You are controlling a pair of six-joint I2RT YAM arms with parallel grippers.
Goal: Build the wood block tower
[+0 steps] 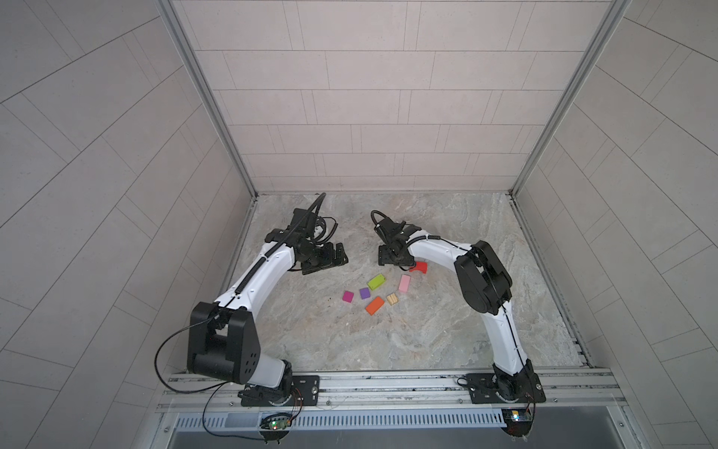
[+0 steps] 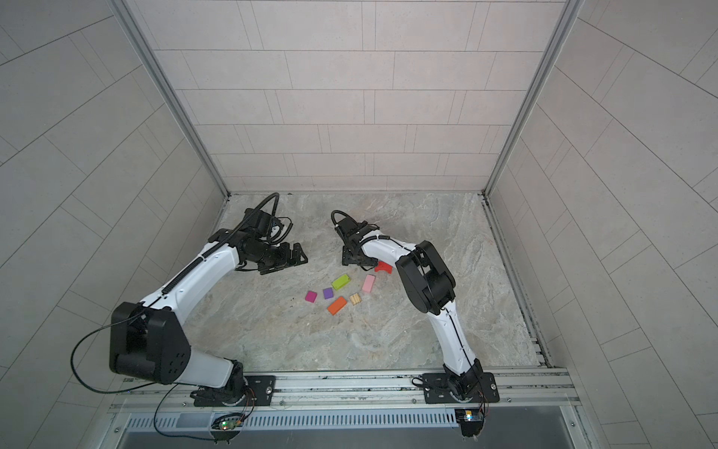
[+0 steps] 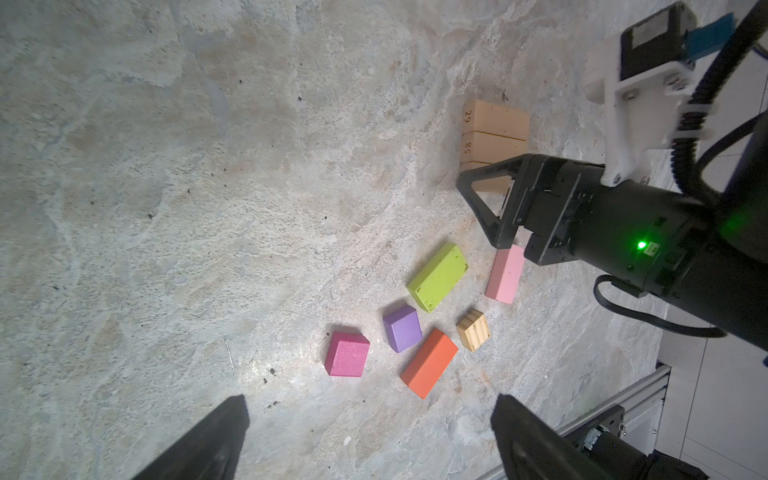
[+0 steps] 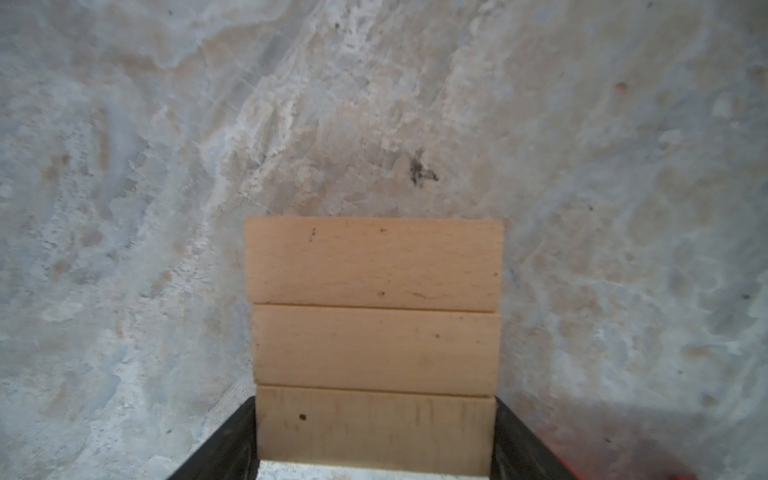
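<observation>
Three tan bars [image 4: 374, 266] are lying flat side by side on the marbled table [image 4: 124, 166], long edges touching, and that one flat layer is all the tower is amounting to right now. The right gripper [image 4: 374, 405] is sitting low at the table with its fingers [image 4: 232, 436] pressing against the two short ends of the nearest tan bar [image 4: 374, 428], so it's pinching that one lengthwise, jaws spread only as far as the bar is long. The left wrist camera is catching the same row [image 3: 494, 124] with a black finger of the right gripper [image 3: 478, 195] covering part of the third bar. In both top views the right arm is hiding the bars completely. The left gripper [image 3: 370, 401] is hanging with its jaws spread wide, gripping nothing and touching no block. In a top view it [image 1: 330, 258] is facing the right gripper [image 1: 388, 258] across a gap. The loose wood blocks are sitting in a cluster nearer the robot's base, each lying apart from the others: green rectangle [image 1: 376, 281], pink rectangle [image 1: 404, 283], purple cube [image 1: 364, 293], magenta cube [image 1: 348, 297], orange rectangle [image 1: 375, 305] and ridged tan piece [image 1: 391, 299]. The red arch [image 1: 419, 267] is peeking out right beside the right forearm.
</observation>
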